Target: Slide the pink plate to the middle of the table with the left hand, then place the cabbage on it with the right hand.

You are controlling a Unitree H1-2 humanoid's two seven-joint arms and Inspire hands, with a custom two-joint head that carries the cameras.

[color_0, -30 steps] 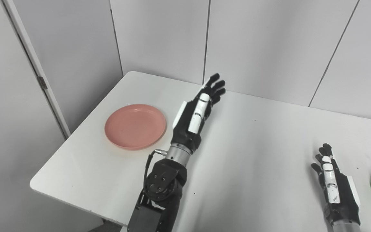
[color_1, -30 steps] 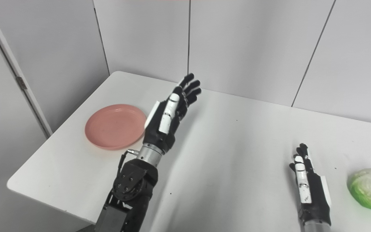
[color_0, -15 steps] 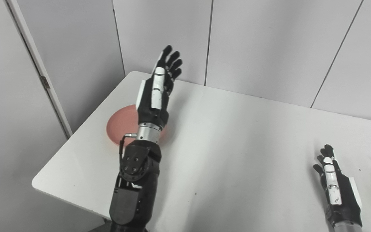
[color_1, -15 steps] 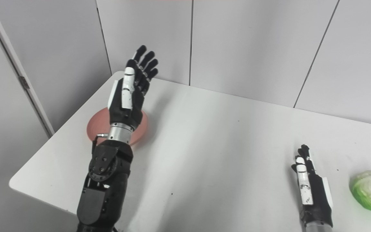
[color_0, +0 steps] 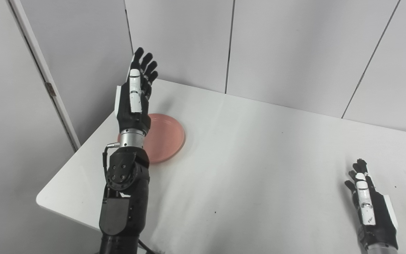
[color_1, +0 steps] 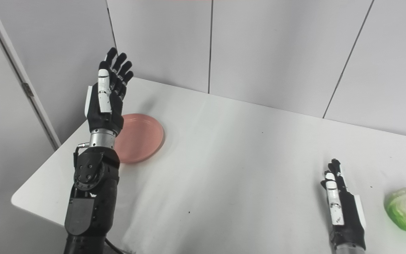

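The left robot hand (color_1: 105, 100), open and empty above the far-left plate (color_1: 143, 135), must next lower to slide it.

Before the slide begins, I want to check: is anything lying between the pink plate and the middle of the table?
Nothing visible does. The table is bare between the pink plate and its middle.
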